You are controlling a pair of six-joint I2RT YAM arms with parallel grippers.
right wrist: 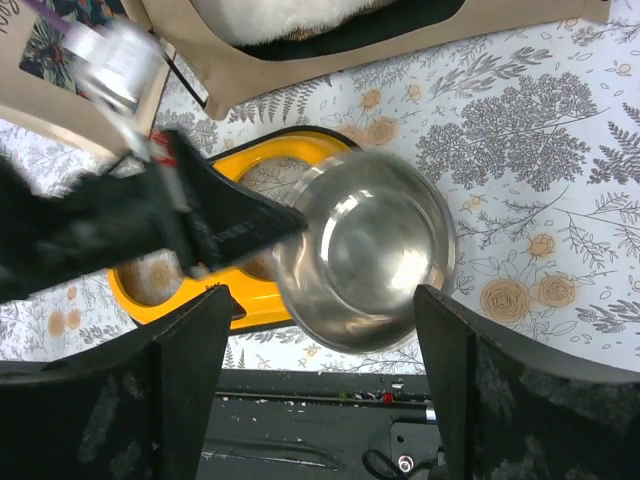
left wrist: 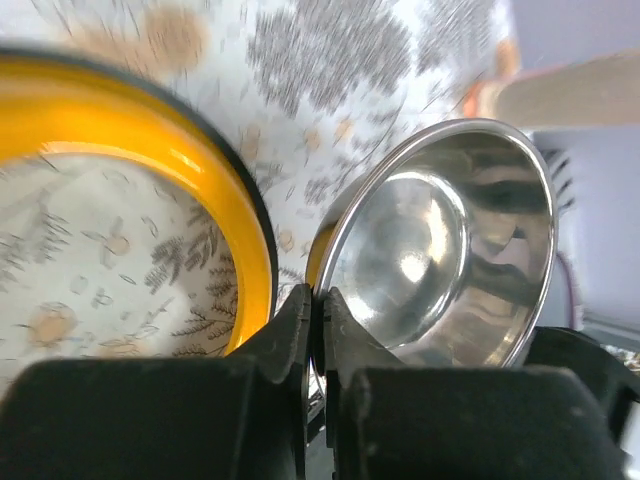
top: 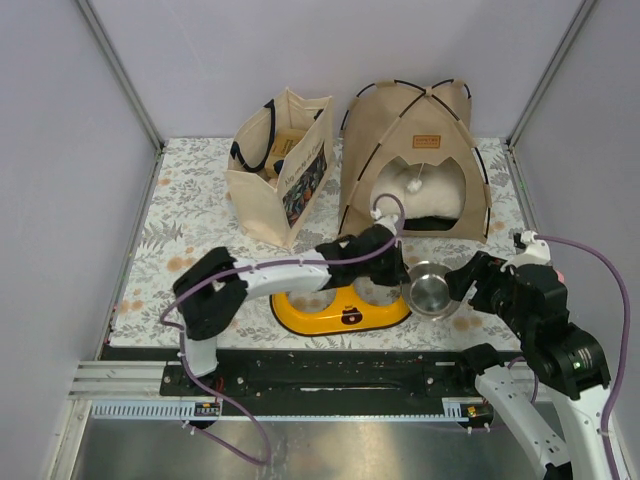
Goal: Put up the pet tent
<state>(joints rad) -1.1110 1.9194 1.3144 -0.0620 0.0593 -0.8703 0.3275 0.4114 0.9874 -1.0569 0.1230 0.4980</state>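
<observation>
The pet tent (top: 415, 140) stands upright at the back right of the mat, tan canvas with black poles; a white pompom (top: 415, 183) hangs in its arched doorway. Its lower edge (right wrist: 480, 15) shows along the top of the right wrist view. My left gripper (top: 405, 280) (left wrist: 318, 300) is in front of the tent, shut on the rim of a steel bowl (top: 432, 290) (left wrist: 440, 250) (right wrist: 370, 250) that is tilted beside a yellow feeder (top: 340, 310). My right gripper (top: 465, 285) (right wrist: 322, 295) is open just right of the bowl, both fingertips short of it, not touching.
A beige tote bag (top: 280, 175) with black handles stands left of the tent. A cream pillow (top: 430, 200) lies inside the tent. The yellow feeder (left wrist: 220, 200) (right wrist: 160, 310) has two round holes and lies near the mat's front edge.
</observation>
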